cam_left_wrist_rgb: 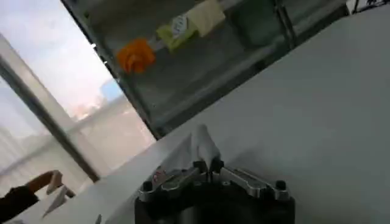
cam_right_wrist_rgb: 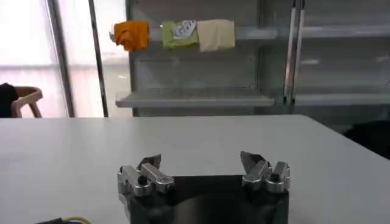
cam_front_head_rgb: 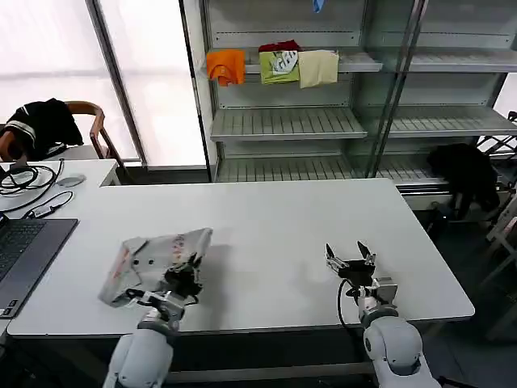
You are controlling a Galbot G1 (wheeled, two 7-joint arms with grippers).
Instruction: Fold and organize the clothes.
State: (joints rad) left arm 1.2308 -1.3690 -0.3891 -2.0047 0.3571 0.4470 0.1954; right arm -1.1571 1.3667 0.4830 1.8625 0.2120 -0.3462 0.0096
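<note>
Above the table (cam_front_head_rgb: 275,226), our left gripper (cam_front_head_rgb: 184,279) pinches the shirt (cam_front_head_rgb: 153,263) with fingers pressed together. Our right gripper (cam_front_head_rgb: 350,259) rests beside it, spread wide, holding nothing.

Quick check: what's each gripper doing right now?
Left gripper: shut on the grey shirt.
Right gripper: open, holding nothing, above the table.

Bright windows (cam_front_head_rgb: 48,48), grey metal shelving (cam_front_head_rgb: 283,121), white table (cam_front_head_rgb: 275,226), wooden chair (cam_front_head_rgb: 95,125)
</note>
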